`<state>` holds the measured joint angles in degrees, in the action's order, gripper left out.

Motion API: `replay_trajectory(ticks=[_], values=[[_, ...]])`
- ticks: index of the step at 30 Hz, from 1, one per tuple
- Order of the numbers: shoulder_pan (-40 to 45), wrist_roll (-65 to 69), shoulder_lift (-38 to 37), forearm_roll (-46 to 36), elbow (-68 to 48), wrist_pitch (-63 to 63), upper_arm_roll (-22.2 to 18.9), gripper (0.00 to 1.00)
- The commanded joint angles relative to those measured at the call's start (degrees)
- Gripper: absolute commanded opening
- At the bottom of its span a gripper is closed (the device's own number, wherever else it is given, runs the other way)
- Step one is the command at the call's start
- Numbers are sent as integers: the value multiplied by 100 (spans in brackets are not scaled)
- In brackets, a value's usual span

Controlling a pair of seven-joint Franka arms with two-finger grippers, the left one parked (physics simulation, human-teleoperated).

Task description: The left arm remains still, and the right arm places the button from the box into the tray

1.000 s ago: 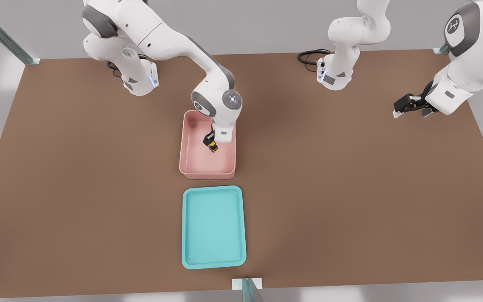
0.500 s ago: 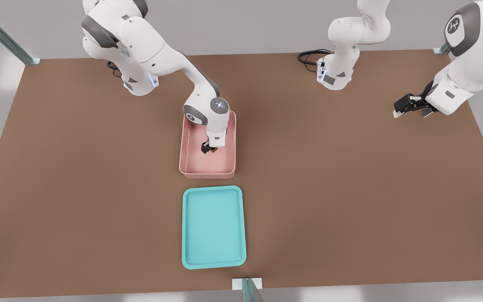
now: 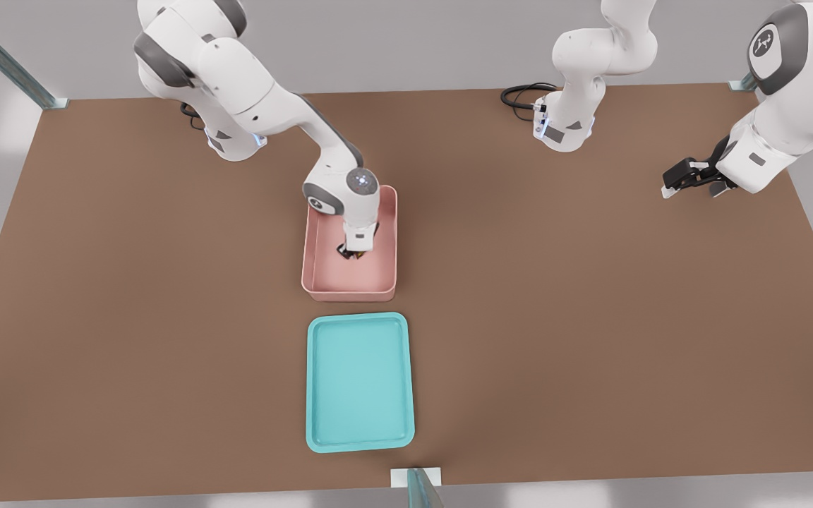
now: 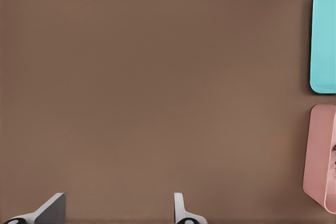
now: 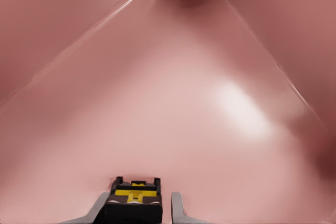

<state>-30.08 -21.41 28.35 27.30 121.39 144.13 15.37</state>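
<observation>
The right arm's black two-finger end effector [image 3: 350, 253] reaches down inside the pale pink tall-walled plastic box [image 3: 320, 240], fingers [image 5: 177, 205] apart and straddling the tiny yellow-capped black button [image 5: 133, 204] on the box floor. This looks like the grasping step: next, clamp, lift above the walls, and carry to the shallow teal tray [image 3: 359, 379] just beside the box.

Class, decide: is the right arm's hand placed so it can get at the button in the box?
Probably yes: the hand is down inside the box, its fingers flanking the button, with nothing between them.
</observation>
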Motion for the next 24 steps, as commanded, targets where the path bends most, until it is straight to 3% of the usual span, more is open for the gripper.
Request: replay_trajectory(ticks=[1,2,5,7,8,10,12,14,16,19,20,24], values=[[81,-373,-32,47,-19,1,45,34],[178,-373,-76,47,-36,-8,106,27],[1293,-390,-154,47,-247,-395,1125,26],[2224,-285,-225,12,-1151,-1651,2083,26],[2428,-118,-181,-23,-1820,-2310,2216,27],[2639,506,302,-226,-3191,-2513,2006,27],[2656,1271,1479,-59,-4773,-2715,1689,27],[2648,1412,2306,109,-5529,-2417,1592,27],[2586,1324,2772,346,-5661,-1792,1548,27],[2463,1315,2772,653,-5617,-1836,1539,30],[2463,1227,2772,653,-5600,-1836,1539,100],[2498,1227,2737,636,-5600,-1863,1548,100]])
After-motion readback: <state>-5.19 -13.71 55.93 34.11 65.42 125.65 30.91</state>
